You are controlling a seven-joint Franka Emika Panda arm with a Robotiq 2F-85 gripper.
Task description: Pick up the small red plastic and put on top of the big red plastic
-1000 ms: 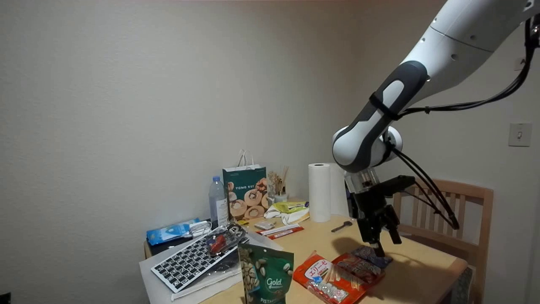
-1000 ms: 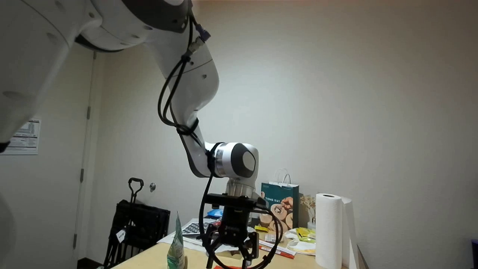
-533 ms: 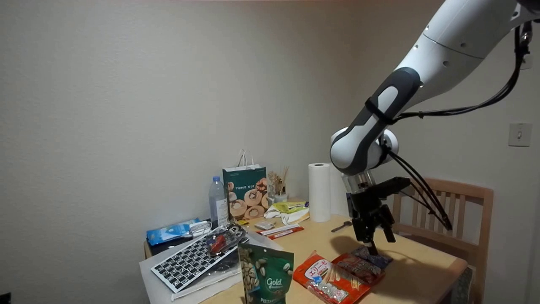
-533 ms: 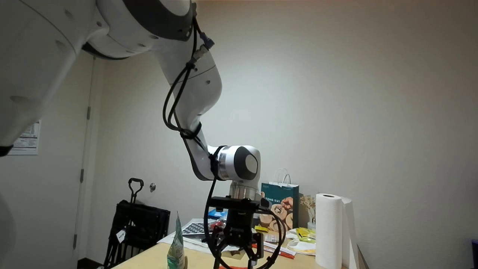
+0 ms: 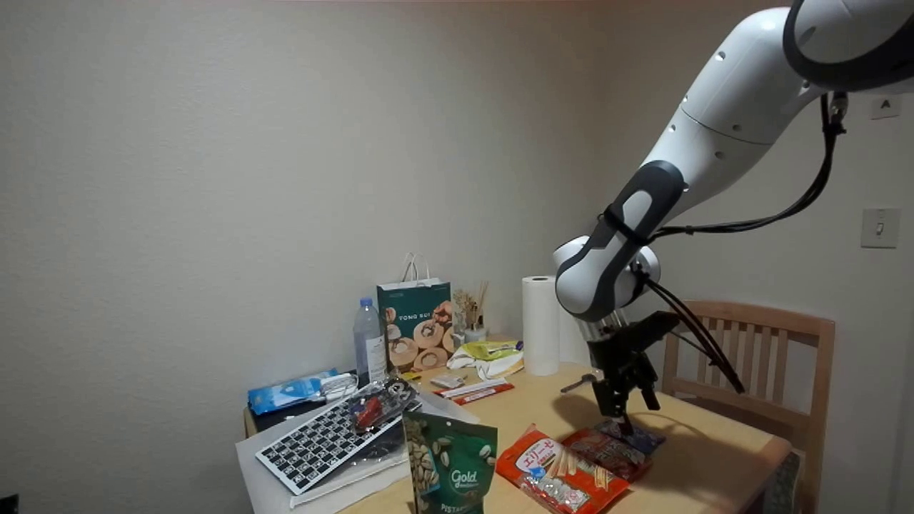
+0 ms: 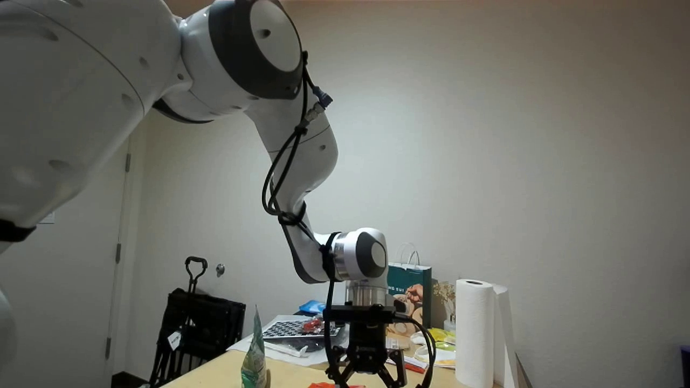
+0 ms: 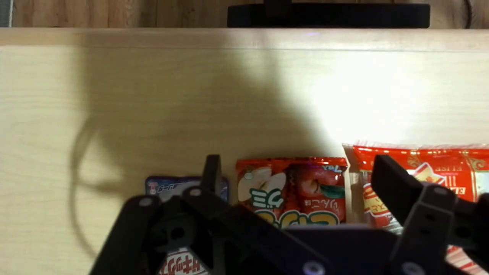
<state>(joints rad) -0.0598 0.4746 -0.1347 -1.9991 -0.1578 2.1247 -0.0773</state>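
The small red plastic (image 7: 292,183) is a flat red packet with apple pictures; it lies on the table between the spread fingers in the wrist view, its lower part hidden by the gripper. It also shows in an exterior view (image 5: 605,451). The big red plastic (image 7: 456,172) lies beside it, partly covered by a finger; in an exterior view it is the larger orange-red packet (image 5: 535,464). My gripper (image 7: 298,172) is open and empty, above the small packet. It shows in both exterior views, low over the packets (image 5: 638,416); in an exterior view its tips are cut off (image 6: 366,380).
A flat bluish packet (image 5: 635,437) lies beside the small red one, under a finger in the wrist view (image 7: 166,187). A green upright pouch (image 5: 457,464) stands near the big packet. A keyboard (image 5: 314,442), paper towel roll (image 5: 540,325) and chair (image 5: 750,357) surround the area.
The arm has come down, and the gripper has moved lower and slightly left in one exterior view, right in the other. The gripper stays open. The packets have not visibly moved.
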